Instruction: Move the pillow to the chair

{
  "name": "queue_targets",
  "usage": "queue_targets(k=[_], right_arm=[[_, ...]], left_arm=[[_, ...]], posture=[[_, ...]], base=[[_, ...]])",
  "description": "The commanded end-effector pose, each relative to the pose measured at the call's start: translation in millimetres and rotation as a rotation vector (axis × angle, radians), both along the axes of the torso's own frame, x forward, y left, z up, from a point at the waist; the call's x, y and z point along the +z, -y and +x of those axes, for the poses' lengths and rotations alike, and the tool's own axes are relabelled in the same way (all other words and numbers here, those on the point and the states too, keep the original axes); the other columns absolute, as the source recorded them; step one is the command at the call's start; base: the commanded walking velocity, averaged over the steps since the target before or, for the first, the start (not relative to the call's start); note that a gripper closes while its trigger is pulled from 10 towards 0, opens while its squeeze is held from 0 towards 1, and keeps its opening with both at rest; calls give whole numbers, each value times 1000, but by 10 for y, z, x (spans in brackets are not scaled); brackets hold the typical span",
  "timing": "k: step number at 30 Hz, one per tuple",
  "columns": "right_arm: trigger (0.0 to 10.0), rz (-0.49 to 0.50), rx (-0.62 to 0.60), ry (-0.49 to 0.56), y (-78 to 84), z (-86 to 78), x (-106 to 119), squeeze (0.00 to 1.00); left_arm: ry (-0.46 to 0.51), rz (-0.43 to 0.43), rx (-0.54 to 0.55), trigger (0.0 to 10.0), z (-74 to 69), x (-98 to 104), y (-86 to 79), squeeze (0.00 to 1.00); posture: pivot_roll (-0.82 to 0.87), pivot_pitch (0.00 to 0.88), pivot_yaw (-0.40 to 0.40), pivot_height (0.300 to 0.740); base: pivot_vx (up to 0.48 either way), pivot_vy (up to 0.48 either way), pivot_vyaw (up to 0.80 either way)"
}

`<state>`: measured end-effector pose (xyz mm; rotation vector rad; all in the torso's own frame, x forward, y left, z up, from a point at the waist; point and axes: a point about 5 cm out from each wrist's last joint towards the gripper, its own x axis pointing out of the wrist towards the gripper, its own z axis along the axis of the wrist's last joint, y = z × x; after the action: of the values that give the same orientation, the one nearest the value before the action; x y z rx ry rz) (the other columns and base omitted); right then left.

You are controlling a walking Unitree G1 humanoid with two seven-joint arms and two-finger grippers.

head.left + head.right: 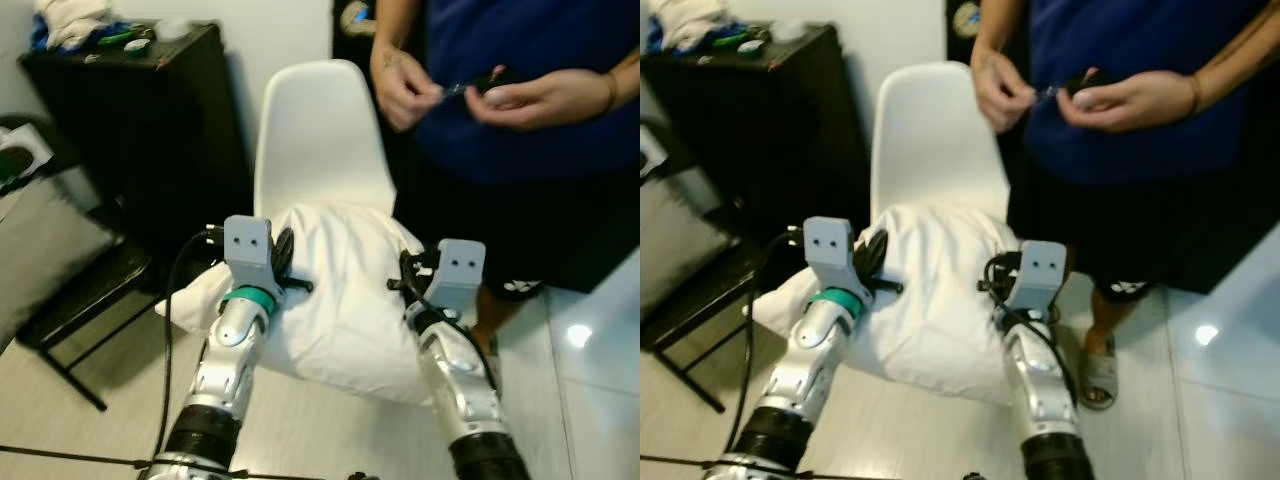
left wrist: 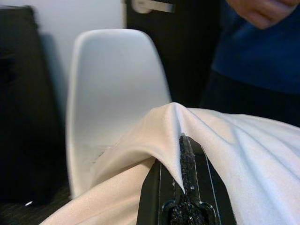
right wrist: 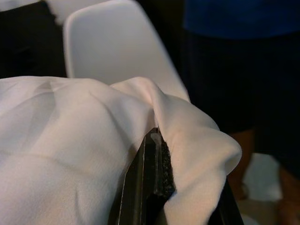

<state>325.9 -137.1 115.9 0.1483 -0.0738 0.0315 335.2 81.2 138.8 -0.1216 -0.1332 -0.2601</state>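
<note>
Pillow point(image 1: 345, 300) held over chair point(image 1: 320, 135) seat. Left gripper point(image 1: 285, 262) and right gripper point(image 1: 408, 275) clamped on opposite edges — two-sided pinch spreads load, prevents sag. Person point(image 1: 520, 90) stands close beside chair.

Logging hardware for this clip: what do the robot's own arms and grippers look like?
Both arms are silver, jointed, with black cuffs near the bottom edge of the head views. Each wrist carries a grey boxy block with two small dark dots. The left arm has a teal band below its block and a black cable looping alongside; the right arm has black cables at its wrist. The left gripper and right gripper have black fingers with rough-textured pads.
</note>
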Motion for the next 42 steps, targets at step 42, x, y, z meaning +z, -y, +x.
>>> queue_targets(k=[42], right_arm=[[10000,-13,76,41,-161,-9,64,0]], left_arm=[[37,-20,-37,10000,-10,87,107,0]], posture=[[-9,0,121,740]], base=[[299,0,0]])
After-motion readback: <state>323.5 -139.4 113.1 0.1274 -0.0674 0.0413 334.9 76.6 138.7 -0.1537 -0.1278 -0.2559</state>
